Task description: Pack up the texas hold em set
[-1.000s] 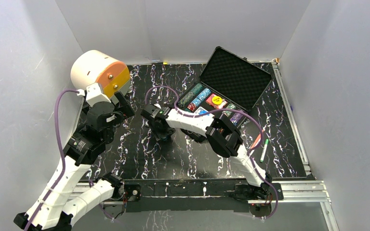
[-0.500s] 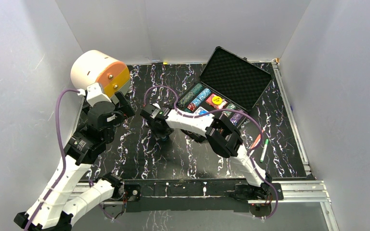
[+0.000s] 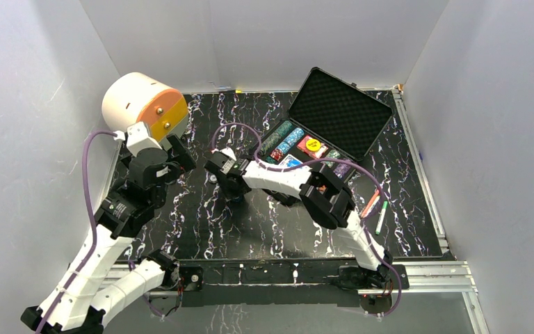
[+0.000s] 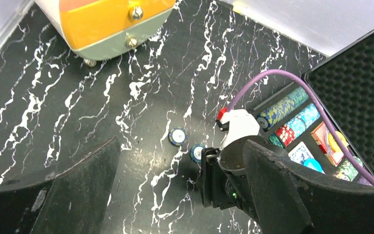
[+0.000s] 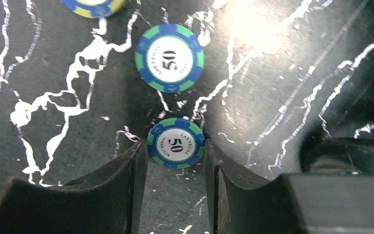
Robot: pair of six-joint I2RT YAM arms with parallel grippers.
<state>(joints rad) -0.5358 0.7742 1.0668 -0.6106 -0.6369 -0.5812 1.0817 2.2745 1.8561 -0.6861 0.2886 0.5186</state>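
- Overhead: the black case sits at the far right of the marbled table, lid up and grey foam showing, with rows of poker chips racked in its base.
- The white-and-orange drawer unit stands in the far left corner. The pens lie near the right edge, nearer than the case.
- The left gripper hangs just near-right of the drawer unit. The right gripper is down at mid-table, left of the case.
- Left wrist: the left gripper is spread wide with nothing between its fingers.
- Below it, two loose chips lie flat on the table, just beside the right gripper. The open case is off to the right.
- Right wrist: here's the action! The right gripper is grasping a green-and-blue 50 chip, which lies flat with both fingers pressed up against its rim.
- A second 50 chip lies just beyond it, apart from the fingers.
- A blue-and-yellow chip peeks in at the top edge, mostly cut off.
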